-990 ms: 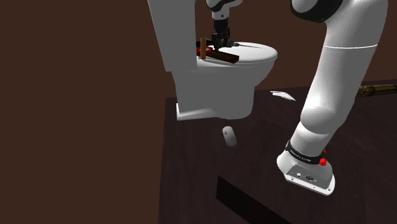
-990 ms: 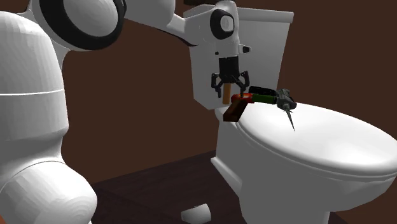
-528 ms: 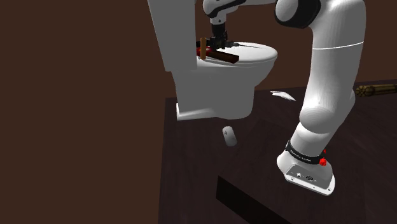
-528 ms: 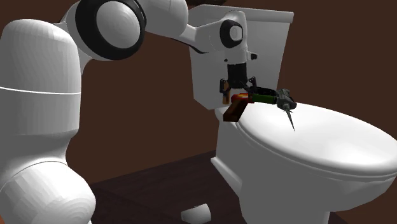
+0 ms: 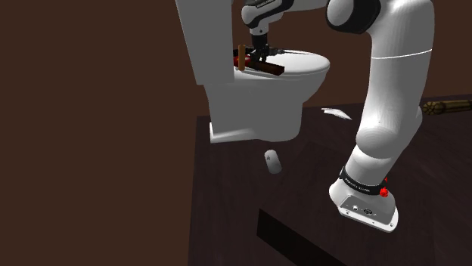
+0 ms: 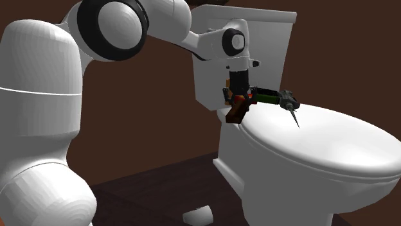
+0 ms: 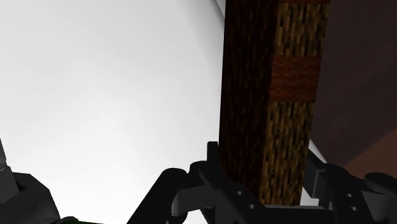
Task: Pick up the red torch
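Note:
The red torch (image 6: 235, 113) is a brown, wood-patterned stick with a red and yellow head. It lies on the white toilet lid (image 6: 321, 141) near the tank, its tail end over the lid's edge. My gripper (image 6: 238, 101) points straight down on it, shut on the stick just behind the red head. In the wrist view the two black fingers (image 7: 212, 167) press both sides of the brown stick (image 7: 273, 95). In the shoulder view the gripper (image 5: 259, 56) stands over the torch (image 5: 266, 68) at the back of the lid (image 5: 306, 62).
A green-handled tool (image 6: 265, 97) and a dark spiked tool (image 6: 290, 106) lie on the lid right beside the torch. A brown upright cylinder (image 5: 241, 57) stands by the tank (image 5: 208, 38). On the dark floor lie a small white object (image 5: 272, 162) and a white scrap (image 5: 335, 113).
The gripper came down over the torch from a little above it with its fingers spread, and the fingers have closed on the stick. The torch still rests on the lid.

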Tool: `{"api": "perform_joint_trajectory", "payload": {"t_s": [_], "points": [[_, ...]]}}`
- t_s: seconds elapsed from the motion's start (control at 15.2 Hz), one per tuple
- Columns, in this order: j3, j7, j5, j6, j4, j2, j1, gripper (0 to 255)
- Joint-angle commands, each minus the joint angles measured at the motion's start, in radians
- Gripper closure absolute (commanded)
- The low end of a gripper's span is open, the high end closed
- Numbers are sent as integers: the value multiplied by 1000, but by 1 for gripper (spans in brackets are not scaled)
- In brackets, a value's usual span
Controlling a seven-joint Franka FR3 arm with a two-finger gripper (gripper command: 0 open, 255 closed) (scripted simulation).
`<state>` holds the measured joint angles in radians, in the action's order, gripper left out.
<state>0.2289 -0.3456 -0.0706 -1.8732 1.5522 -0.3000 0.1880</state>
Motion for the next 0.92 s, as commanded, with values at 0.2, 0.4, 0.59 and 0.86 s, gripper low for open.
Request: {"api": "perform_joint_trajectory", "payload": {"t_s": [0.2, 0.4, 0.59, 0.86], "points": [[0, 0, 0, -1, 0, 0, 0, 255], [0, 0, 0, -2, 1, 0, 0, 255], [0, -3, 0, 37, -36, 2, 0, 255], [1, -9, 2, 91, -89, 2, 1, 255]]}}
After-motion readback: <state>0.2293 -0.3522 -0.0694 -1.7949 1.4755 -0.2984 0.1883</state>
